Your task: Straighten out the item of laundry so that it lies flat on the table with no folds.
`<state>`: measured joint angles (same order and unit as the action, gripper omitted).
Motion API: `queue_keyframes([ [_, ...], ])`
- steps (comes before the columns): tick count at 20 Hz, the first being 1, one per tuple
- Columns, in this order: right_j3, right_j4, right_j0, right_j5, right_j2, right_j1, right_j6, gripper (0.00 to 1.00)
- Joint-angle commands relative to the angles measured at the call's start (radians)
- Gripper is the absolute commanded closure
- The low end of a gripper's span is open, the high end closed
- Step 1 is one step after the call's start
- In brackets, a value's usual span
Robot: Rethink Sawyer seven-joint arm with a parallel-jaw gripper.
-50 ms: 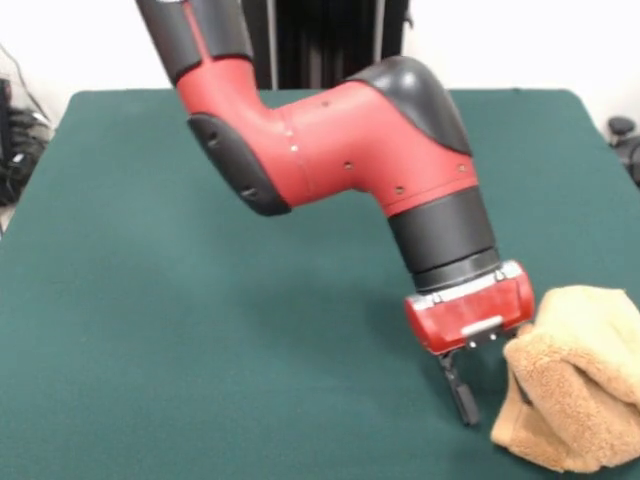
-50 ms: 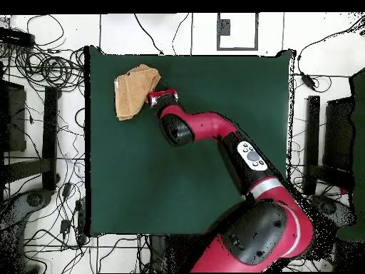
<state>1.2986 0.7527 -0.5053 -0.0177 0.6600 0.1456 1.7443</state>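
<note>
The tan terry towel [image 1: 578, 375] lies bunched and folded over itself at the lower right of the front view, close to the desk [image 1: 200, 330] corner. The gripper [image 1: 462, 388] hangs just beside its left edge, empty; the jaws are wide apart. A good step would pinch one hemmed corner and draw it toward the wide bare green middle, since little desk remains beyond the towel

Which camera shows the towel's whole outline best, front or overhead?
The overhead view. There the towel lies fully in frame near the table corner, its folded outline complete beside the gripper. The front view shows its folds and terry texture closer, but the picture's right edge cuts it off.
</note>
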Motion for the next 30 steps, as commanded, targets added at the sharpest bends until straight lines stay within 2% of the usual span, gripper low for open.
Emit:
queue_keyframes([
  [1,-0.106,0.122,0.113,0.185,-0.129,0.010,-0.131,0.00],
  [6,-0.127,0.154,0.152,0.216,-0.153,0.030,-0.115,0.00],
  [12,-0.144,0.178,0.261,0.185,-0.276,0.055,0.000,0.00],
  [14,-0.164,0.183,0.321,0.160,-0.351,0.060,0.059,0.00],
  [17,-0.223,0.187,0.463,0.117,-0.534,0.052,0.184,0.00],
  [19,-0.256,0.176,0.529,0.101,-0.623,0.036,0.231,0.00],
  [23,-0.276,0.124,0.572,0.097,-0.685,0.022,0.220,0.00],
  [30,-0.289,0.070,0.598,0.110,-0.722,0.011,0.191,0.00],
])
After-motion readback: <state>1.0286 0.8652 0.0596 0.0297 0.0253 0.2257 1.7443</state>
